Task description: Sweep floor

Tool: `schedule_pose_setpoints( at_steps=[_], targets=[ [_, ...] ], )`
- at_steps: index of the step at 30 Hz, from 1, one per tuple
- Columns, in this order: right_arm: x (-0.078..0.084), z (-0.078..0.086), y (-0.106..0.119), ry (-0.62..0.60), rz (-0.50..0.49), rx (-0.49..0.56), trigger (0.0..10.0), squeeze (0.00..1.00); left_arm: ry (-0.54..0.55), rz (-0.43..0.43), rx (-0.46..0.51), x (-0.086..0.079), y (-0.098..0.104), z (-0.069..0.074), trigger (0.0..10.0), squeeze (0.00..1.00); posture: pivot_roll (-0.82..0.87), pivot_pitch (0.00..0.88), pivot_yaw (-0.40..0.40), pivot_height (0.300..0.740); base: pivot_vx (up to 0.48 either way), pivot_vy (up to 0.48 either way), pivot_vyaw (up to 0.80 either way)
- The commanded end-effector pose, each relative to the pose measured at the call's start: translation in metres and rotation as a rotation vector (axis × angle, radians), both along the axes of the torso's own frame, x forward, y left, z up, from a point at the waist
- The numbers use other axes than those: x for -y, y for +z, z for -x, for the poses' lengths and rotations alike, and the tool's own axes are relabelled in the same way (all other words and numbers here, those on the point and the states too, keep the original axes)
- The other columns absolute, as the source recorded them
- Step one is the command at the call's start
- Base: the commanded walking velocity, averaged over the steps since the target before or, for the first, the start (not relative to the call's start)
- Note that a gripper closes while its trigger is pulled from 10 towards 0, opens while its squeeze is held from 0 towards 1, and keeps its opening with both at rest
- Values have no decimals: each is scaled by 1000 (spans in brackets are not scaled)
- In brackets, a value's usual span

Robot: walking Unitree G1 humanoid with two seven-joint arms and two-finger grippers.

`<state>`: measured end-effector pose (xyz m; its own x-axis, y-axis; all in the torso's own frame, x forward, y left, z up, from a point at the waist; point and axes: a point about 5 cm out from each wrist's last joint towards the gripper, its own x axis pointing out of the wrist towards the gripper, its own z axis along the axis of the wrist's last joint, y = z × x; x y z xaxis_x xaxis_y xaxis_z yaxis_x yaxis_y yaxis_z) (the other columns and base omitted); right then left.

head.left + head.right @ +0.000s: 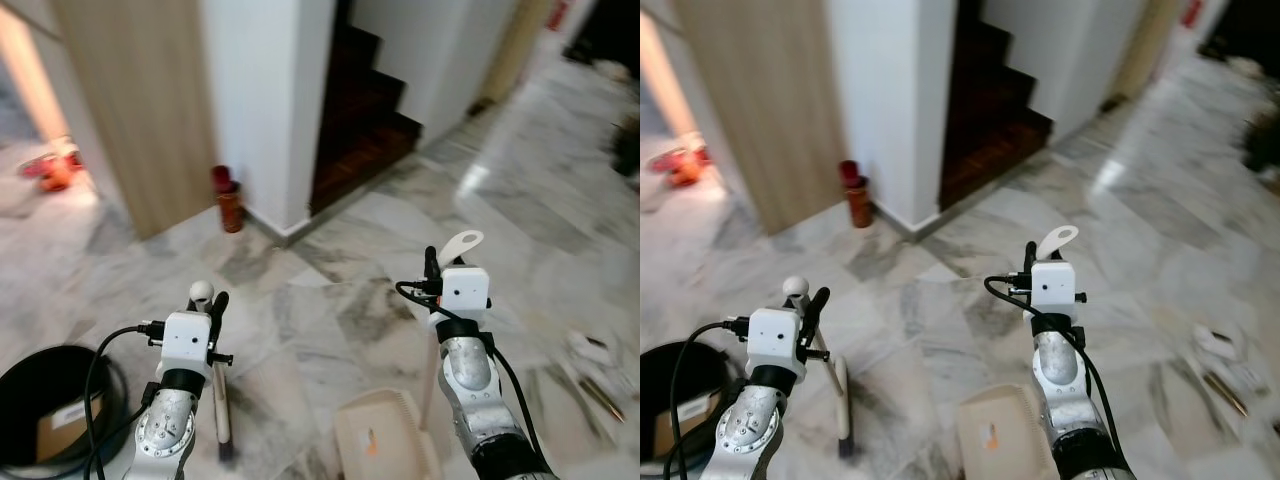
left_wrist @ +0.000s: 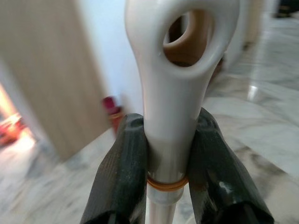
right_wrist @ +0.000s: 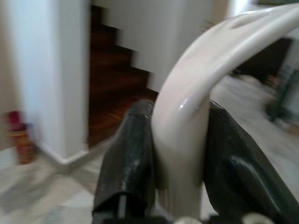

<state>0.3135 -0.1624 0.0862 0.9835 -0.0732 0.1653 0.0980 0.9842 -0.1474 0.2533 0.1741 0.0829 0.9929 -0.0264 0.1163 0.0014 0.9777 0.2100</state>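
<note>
Item: sweeping kit in hand, marble hallway.

- Left gripper [image 2: 166,154]: jaws clamped on the broom handle [image 1: 219,395] just under its white eyelet top; the shaft runs down to the floor [image 1: 330,250] between the arm and the dustpan.
- Right gripper [image 3: 180,140]: jaws closed around the curved handle of the dustpan [image 1: 385,435], whose cream tray sits low on the floor beside the right arm.
- Debris to sweep: small pale and dark scraps [image 1: 595,365] lie on the floor to the robot's right, near the frame edge; the blur makes it hard to say what they are.

Risks, as judged from here:
- The black cable [image 1: 100,385] loops from the left wrist on the side away from the broom shaft; a wide stroke could snag it.
- A dark bin [image 1: 45,400] stands just beside the left arm; a backswing on that side may knock it.
- The red canister [image 1: 229,200] stands at the foot of the white pillar [image 1: 265,100]; bristles pushed that way could tip it.
- Both grips are high on thin handles, so either tool may twist in the jaws under sideways load.

Edges and room:
- Ahead, the pillar corner and the dark stair [image 1: 365,110] close the way.
- A wooden panel [image 1: 140,100] bounds the left.
- Open floor runs forward-right, wide and unobstructed near the robot; that is the better side for sweeping.
</note>
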Motion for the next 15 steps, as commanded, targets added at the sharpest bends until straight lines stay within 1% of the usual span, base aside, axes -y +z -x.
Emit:
schedule_pose_setpoints(
  at_steps=[1,4,9,11,15],
  targets=[
    [2,-2,6,-9,2,28,10000,0,-12,-7,34,1,7,-3,10000,0,159,37,-30,740,0,0,-800],
    [0,-1,5,-21,-10,27,10000,0,-21,-13,31,-1,7,-4,10000,0,162,35,-18,740,0,0,-800],
    [-5,0,3,-32,-26,29,10000,0,-35,-33,35,-7,13,-11,10000,0,164,27,12,740,0,0,-800],
    [-4,0,3,-34,-26,29,10000,0,-36,-34,35,-6,13,-12,10000,0,164,27,12,740,0,0,-800],
    [-1,3,-1,-53,-30,21,10000,0,-72,-39,30,0,15,-15,10000,0,175,25,28,740,0,0,-800]
  ],
)
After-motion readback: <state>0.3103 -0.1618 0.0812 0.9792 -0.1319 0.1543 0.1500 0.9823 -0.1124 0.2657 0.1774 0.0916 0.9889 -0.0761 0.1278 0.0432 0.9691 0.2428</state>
